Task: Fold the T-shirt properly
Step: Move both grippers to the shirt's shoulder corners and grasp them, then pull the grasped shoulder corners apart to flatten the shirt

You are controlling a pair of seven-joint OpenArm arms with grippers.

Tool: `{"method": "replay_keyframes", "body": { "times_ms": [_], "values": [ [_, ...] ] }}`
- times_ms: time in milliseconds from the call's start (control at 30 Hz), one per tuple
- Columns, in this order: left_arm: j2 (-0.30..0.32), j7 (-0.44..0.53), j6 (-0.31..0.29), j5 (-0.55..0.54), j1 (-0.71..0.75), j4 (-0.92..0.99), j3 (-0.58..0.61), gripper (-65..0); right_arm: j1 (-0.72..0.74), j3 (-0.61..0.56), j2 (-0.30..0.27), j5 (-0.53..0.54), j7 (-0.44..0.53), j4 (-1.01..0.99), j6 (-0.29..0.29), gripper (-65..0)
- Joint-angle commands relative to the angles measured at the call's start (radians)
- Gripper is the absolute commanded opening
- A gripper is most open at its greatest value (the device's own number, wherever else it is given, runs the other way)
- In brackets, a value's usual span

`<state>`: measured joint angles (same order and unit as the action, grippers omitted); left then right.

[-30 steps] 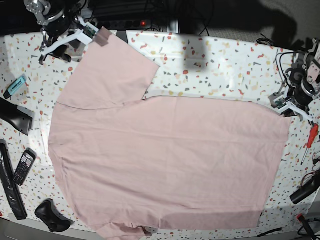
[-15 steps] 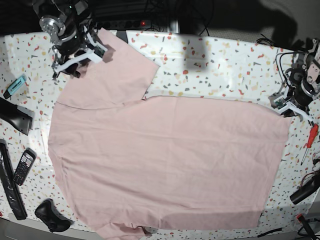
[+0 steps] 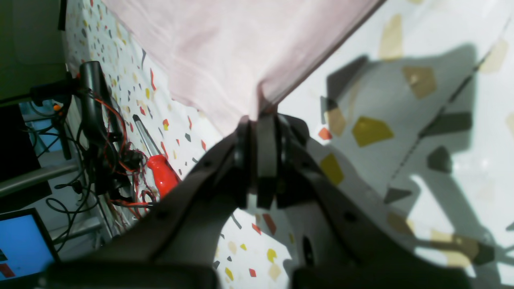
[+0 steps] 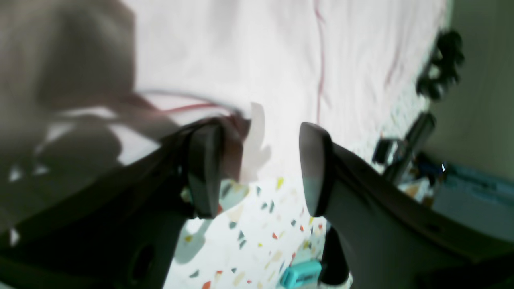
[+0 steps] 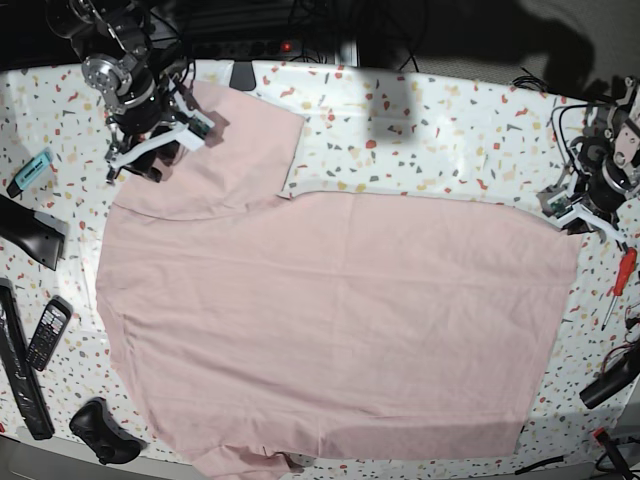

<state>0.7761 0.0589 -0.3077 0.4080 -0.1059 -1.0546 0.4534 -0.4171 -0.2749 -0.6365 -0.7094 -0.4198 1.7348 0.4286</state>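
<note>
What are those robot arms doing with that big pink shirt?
They are folding the T-shirt, which lies spread flat on the speckled table. The left gripper is pinched shut on the shirt's corner. The right gripper is open over the sleeve, holding nothing. No fold shows yet.

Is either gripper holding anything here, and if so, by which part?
The left gripper is shut on the T-shirt, pinching its corner at the hem. The right gripper is open over the sleeve, holding nothing.

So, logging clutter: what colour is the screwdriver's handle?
Red; the screwdriver shows best in the left wrist view.
</note>
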Motion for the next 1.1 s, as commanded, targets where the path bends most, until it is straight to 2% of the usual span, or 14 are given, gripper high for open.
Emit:
{"method": "replay_keyframes", "body": {
  "times_ms": [0, 100, 167, 300, 467, 600, 700, 767, 867, 933, 1067],
  "values": [
    [0.014, -0.036, -0.033, 0.01, 0.0, 0.005, 0.0, -65.0, 0.002, 0.004, -0.012, -0.002, -0.011, 0.005, 0.01, -34.7],
    [0.014, -0.036, -0.033, 0.01, 0.0, 0.005, 0.0, -65.0, 0.002, 0.004, -0.012, -0.002, -0.011, 0.005, 0.045, -35.5],
    [0.014, -0.036, -0.033, 0.01, 0.001, 0.005, 0.0, -65.0, 0.003, 0.004, -0.012, -0.002, -0.011, 0.005, 0.071, -39.6],
    [0.014, -0.036, -0.033, 0.01, 0.001, 0.005, 0.0, -65.0, 0.016, 0.004, -0.011, 0.037, -0.015, 0.004, 0.071, -48.4],
    [0.014, -0.036, -0.033, 0.01, 0.003, 0.005, 0.0, -65.0, 0.059, 0.004, -0.009, 0.142, -0.056, 0.003, 0.072, -53.0],
    [0.014, -0.036, -0.033, 0.01, 0.003, 0.005, 0.0, -65.0, 0.074, 0.004, -0.009, 0.144, -0.055, 0.003, 0.073, -64.7],
    [0.014, -0.036, -0.033, 0.003, 0.003, 0.005, 0.0, -65.0, 0.073, 0.004, -0.009, 0.111, -0.051, 0.003, 0.064, -65.0],
    [0.014, -0.039, -0.033, -0.032, 0.003, 0.005, 0.0, -65.0, 0.071, 0.004, -0.01, 0.099, -0.052, 0.003, 0.018, -65.0],
    [0.015, -0.098, -0.033, -0.097, 0.004, -0.002, 0.0, -65.0, 0.063, 0.004, -0.017, 0.076, -0.052, 0.009, -0.111, -65.0],
    [0.024, -0.135, -0.033, -0.129, 0.007, -0.021, 0.0, -65.0, 0.054, 0.004, -0.036, 0.053, -0.053, 0.022, -0.167, -65.0],
    [0.068, -0.169, -0.033, -0.193, 0.041, -0.103, -0.001, -65.0, 0.018, 0.007, -0.068, 0.058, -0.132, 0.07, -0.216, -65.0]
  ]
}}
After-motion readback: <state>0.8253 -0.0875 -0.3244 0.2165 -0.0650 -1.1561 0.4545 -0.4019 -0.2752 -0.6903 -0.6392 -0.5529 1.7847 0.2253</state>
